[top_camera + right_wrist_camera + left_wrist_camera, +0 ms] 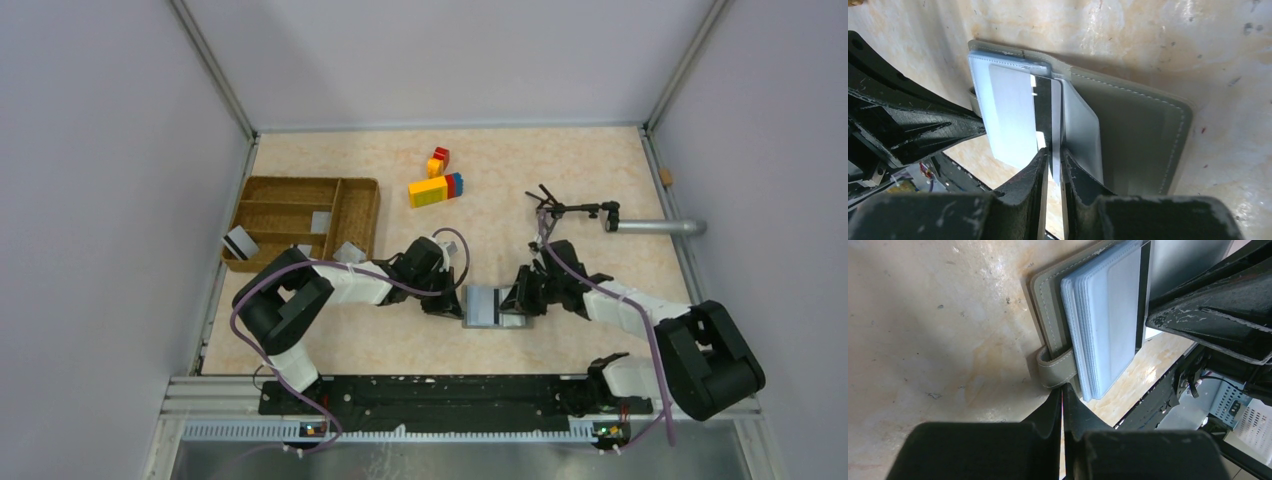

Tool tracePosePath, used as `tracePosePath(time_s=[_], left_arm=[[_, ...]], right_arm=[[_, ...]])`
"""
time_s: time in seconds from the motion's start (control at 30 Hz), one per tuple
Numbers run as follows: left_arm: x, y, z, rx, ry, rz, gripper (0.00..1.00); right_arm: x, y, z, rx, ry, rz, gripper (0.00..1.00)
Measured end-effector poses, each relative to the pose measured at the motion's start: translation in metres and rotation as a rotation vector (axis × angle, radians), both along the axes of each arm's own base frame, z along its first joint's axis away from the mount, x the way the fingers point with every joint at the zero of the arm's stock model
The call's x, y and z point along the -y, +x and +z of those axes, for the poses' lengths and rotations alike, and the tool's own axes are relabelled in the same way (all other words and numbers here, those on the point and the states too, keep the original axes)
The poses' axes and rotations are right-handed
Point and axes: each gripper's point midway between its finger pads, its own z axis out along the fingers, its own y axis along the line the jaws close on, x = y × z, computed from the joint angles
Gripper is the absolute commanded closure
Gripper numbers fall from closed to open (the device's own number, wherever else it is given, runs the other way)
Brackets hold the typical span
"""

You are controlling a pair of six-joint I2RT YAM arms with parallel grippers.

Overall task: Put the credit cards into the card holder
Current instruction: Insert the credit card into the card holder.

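Observation:
The grey card holder (492, 306) lies open on the table between both grippers. In the left wrist view its grey cover (1048, 305) and strap tab show, with grey-blue inner panels (1108, 325). My left gripper (1063, 387) is shut, with its tips touching the strap tab at the holder's left edge (445, 303). My right gripper (1054, 155) is shut on a silver credit card (1056, 125) with a dark stripe. The card lies partly inside the left inner pocket of the holder (1138, 135). More cards (240, 243) lie at the wicker tray.
A brown wicker compartment tray (262, 190) stands at the back left with cards (321, 222) in and beside it. Coloured toy blocks (435, 188) lie at the back centre. A metal tube with a black clamp (655, 227) reaches in from the right wall.

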Motion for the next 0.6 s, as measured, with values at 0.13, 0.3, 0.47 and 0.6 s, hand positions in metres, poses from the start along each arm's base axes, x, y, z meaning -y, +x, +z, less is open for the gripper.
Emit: tracePosePath(time_s=[0.13, 0.3, 0.47, 0.6], left_arm=[[0.000, 0.000, 0.000, 0.000, -0.001, 0.000, 1.00], [0.000, -0.001, 0.000, -0.003, -0.002, -0.001, 1.00], [-0.001, -0.001, -0.001, -0.008, -0.003, 0.001, 1.00], [-0.001, -0.001, -0.001, -0.008, -0.003, 0.001, 1.00]], right_arm=[[-0.006, -0.003, -0.002, -0.005, 0.002, 0.017, 0.88], [-0.016, -0.004, -0.001, 0.000, -0.006, 0.043, 0.88], [-0.021, 0.000, 0.001, 0.018, -0.036, 0.049, 0.88], [-0.023, 0.005, 0.002, 0.035, -0.068, 0.048, 0.84]])
